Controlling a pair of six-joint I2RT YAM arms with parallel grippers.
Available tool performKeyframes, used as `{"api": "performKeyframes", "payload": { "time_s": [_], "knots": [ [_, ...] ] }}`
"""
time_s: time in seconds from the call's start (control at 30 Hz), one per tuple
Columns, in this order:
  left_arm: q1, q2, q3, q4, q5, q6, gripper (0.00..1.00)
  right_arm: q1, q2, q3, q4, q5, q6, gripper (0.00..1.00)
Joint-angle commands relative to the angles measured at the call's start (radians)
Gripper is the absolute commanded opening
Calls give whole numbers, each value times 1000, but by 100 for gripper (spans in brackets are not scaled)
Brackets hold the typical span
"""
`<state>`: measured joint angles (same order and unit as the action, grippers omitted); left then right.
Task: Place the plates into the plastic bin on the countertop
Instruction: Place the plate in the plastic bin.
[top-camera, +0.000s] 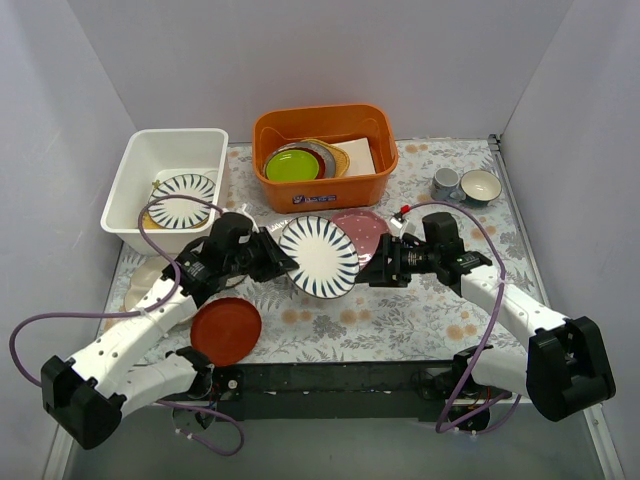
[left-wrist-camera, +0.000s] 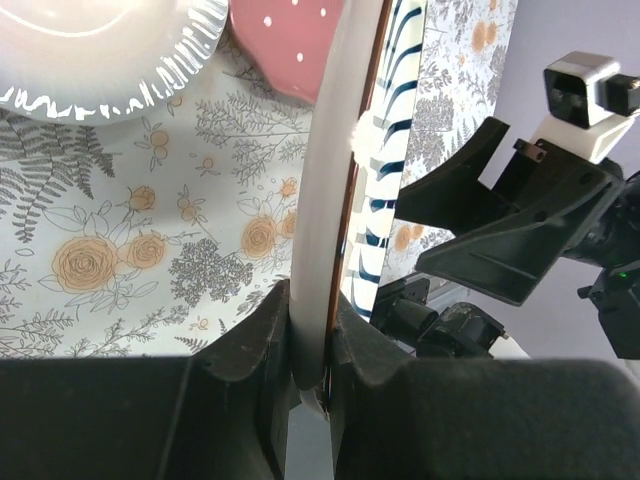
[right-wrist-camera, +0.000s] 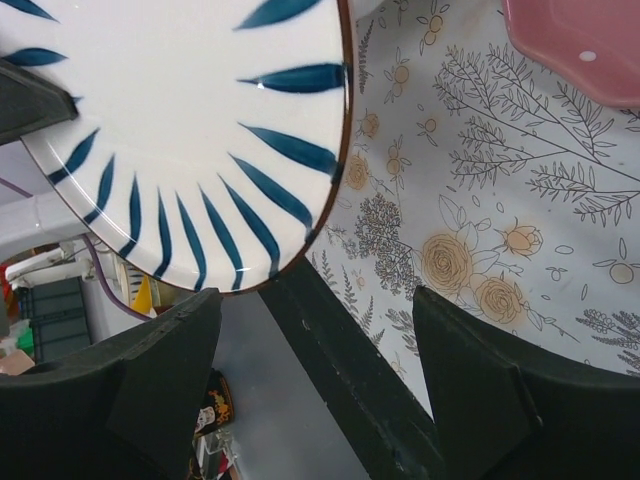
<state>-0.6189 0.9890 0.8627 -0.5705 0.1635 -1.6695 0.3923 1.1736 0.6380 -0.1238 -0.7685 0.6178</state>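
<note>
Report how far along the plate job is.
Done: one striped plate lies in the white bin. In hand: the left end effector is shut on the rim of a second striped plate, held above the countertop; the right end effector is open beside it. Left: the pink plate and the red-orange plate lie on the countertop.

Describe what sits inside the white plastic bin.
In the white plastic bin lies one blue-striped plate. A tan edge pokes out beneath it; the rest of that item is covered.
</note>
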Motion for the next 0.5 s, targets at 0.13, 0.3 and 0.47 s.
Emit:
{"api": "performKeyframes", "payload": {
  "time_s": [0.13,0.3,0.47],
  "knots": [
    [57,59,249,17,16,63,0,-7,-23,-17,24,-46,-12,85],
    [100,120,328,27,79,79,0,-7,-26,-24,24,-52,-20,91],
    [172,165,418,18,122,116,0,-9,-42,-34,19,-52,-26,94]
  ]
}}
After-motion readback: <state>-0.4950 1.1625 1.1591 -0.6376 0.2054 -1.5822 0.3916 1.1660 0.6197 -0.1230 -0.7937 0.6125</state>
